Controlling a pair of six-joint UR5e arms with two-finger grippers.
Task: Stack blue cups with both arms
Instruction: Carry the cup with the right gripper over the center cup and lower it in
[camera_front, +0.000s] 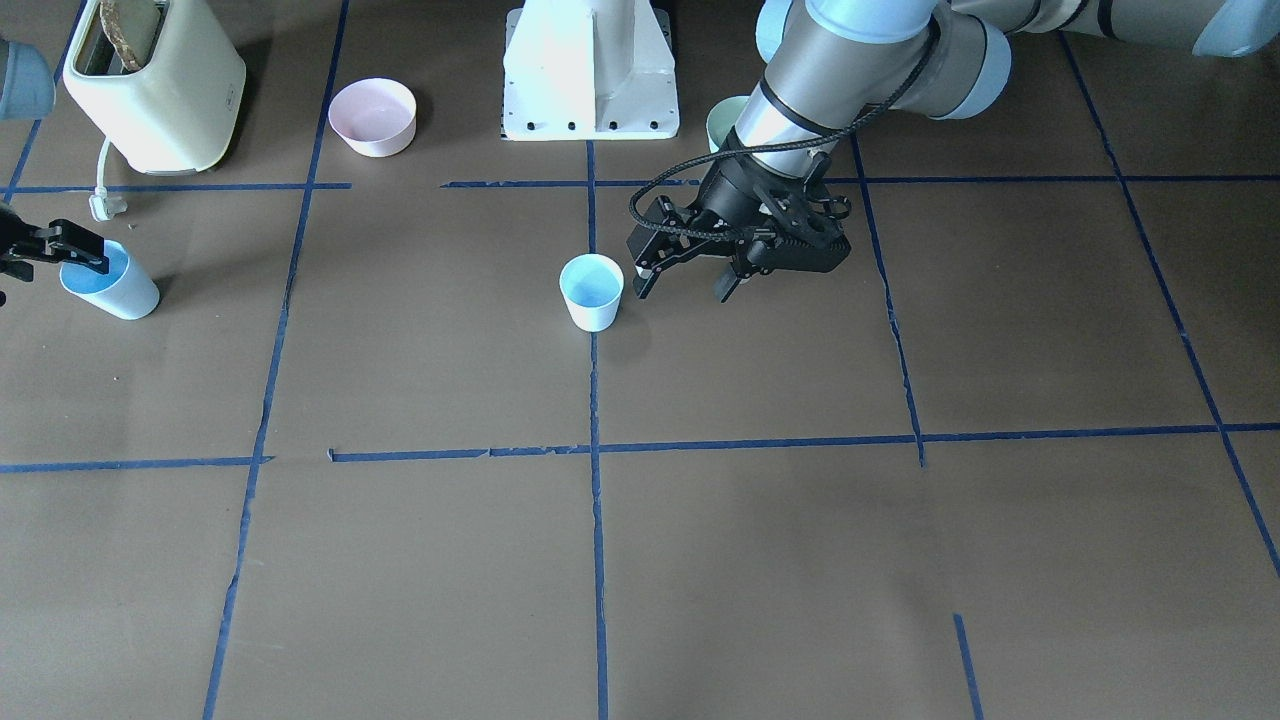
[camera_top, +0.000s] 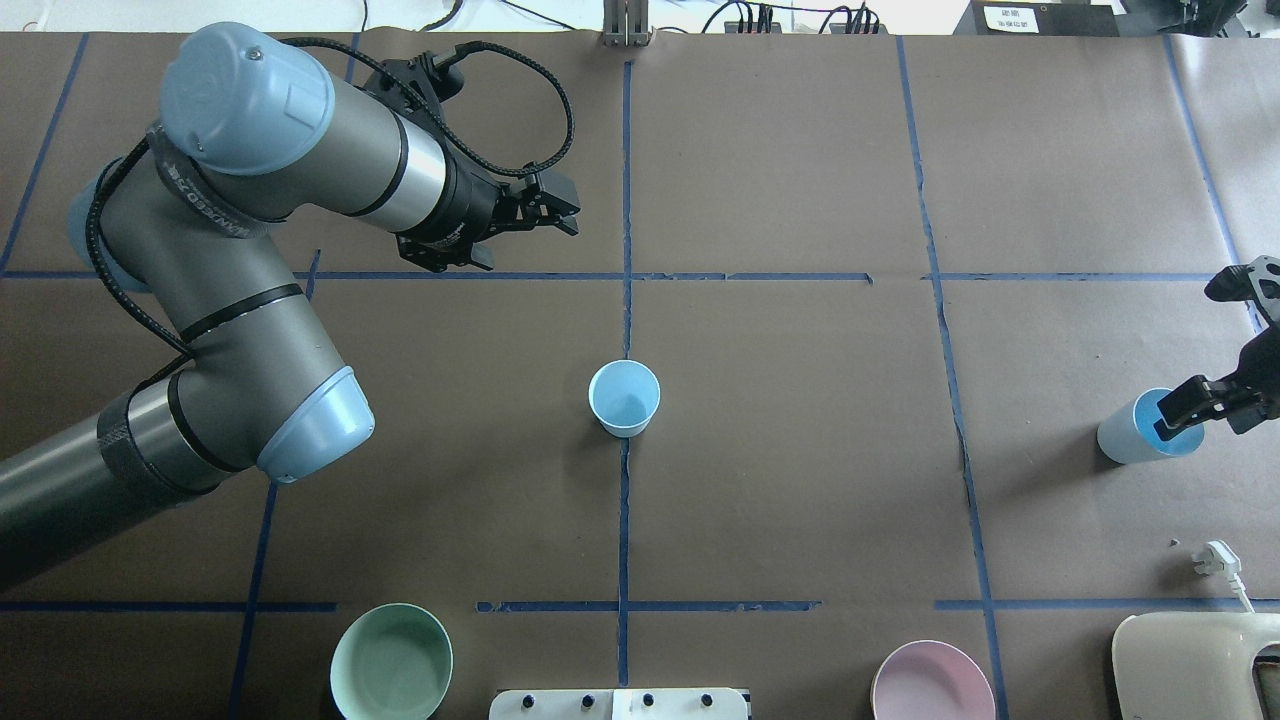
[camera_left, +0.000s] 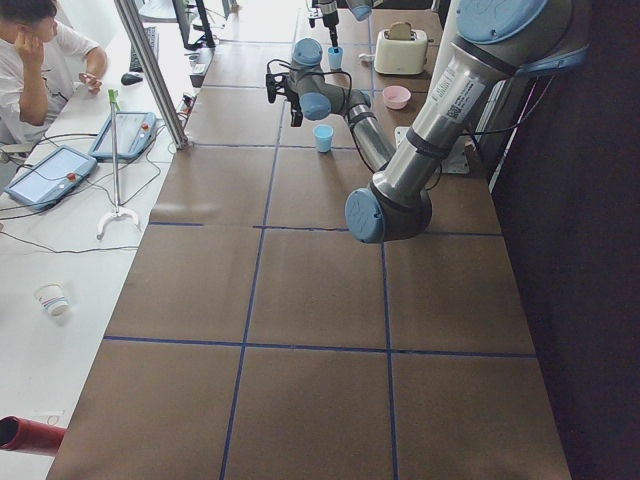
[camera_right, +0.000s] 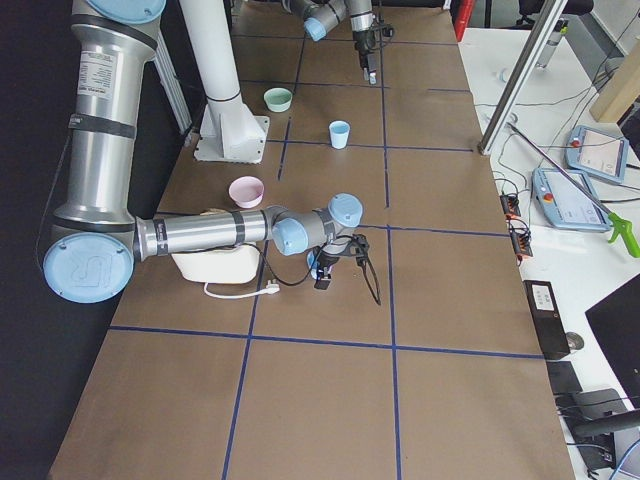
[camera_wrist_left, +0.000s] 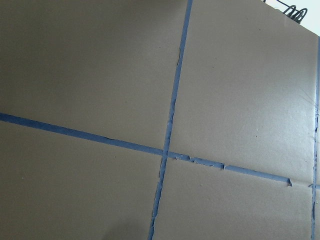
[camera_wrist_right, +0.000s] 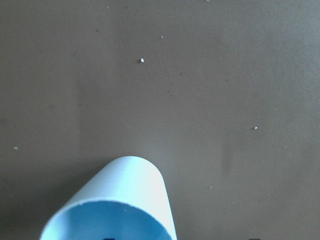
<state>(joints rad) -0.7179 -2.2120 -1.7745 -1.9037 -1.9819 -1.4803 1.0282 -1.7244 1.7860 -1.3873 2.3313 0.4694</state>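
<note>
One blue cup (camera_top: 624, 398) stands upright at the middle of the table (camera_top: 800, 480), on the blue tape line (camera_top: 626, 520) running near to far; the left gripper (camera_front: 683, 290) hangs above the table just left of it, fingers spread apart and holding nothing. The second blue cup (camera_top: 1145, 430) stands at the table's right edge, well apart from the first; the right gripper (camera_top: 1200, 400) is at it, with one finger (camera_top: 1185, 405) reaching inside the rim; whether the fingers clamp the wall I cannot tell. Along the near side sit a green bowl (camera_top: 391, 662) to the left, a pink bowl (camera_top: 932, 682) to the right, and a cream toaster (camera_front: 155, 85) in the right corner, its white plug (camera_front: 103, 205) lying beside it.
</note>
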